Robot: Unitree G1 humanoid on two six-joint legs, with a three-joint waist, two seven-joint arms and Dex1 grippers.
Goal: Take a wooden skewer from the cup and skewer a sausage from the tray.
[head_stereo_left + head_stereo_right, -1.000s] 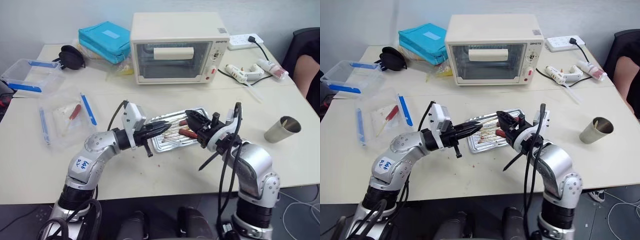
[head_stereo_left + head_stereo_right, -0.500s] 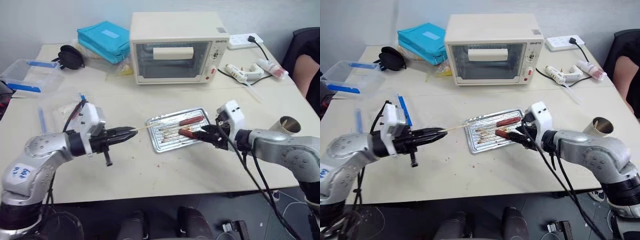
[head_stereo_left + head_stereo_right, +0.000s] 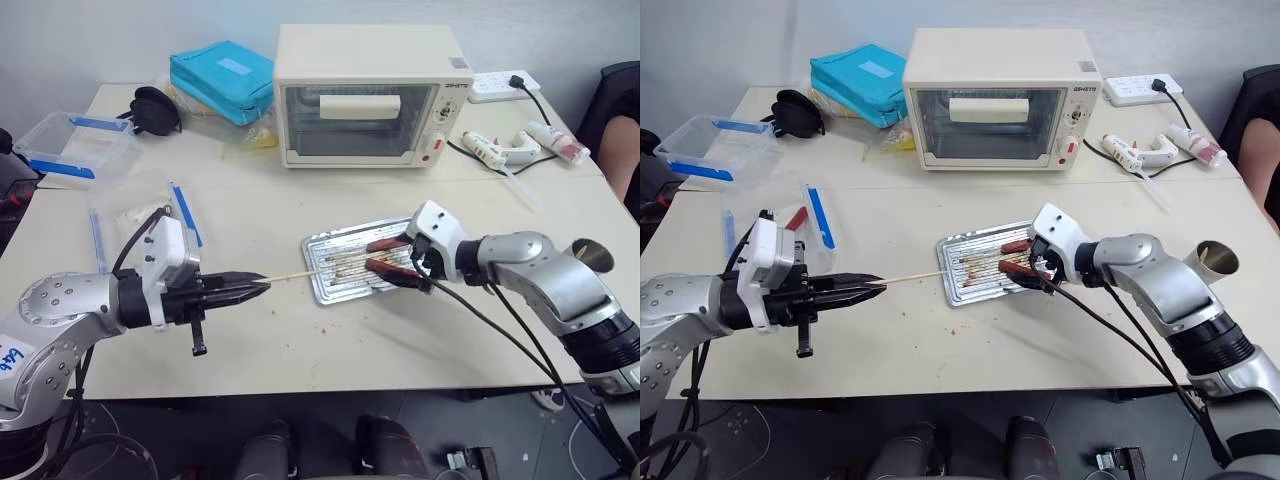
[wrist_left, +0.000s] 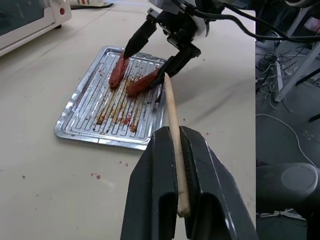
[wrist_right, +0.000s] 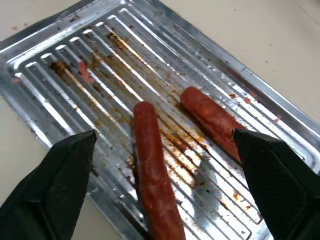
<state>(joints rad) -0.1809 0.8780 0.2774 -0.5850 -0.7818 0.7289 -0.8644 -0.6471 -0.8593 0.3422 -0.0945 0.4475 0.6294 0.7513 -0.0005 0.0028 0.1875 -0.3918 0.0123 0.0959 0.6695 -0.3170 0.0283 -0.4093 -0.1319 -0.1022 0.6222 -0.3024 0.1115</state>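
I see my left gripper (image 4: 180, 150) clenching the wooden skewer (image 3: 290, 274), tip aimed at the tray (image 3: 330, 285). My right gripper (image 5: 162, 175) hangs released, jaws straddling the sausage (image 5: 152, 185) lying in the tray.

A lab-like workroom: beyond the right gripper (image 3: 404, 268) on the plain beige tables (image 3: 300, 330) stand a cream toaster oven (image 3: 372, 95), white power strip (image 3: 503, 84) and glue gun (image 3: 497, 151).

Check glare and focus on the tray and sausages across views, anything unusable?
Right wrist view: tray ridges throw bright glare, both sausages sharp, the near fingers soft. Left wrist view: wooden skewer crisp, tray evenly lit. Left eye view: shadows soft, sausages small but distinguishable.
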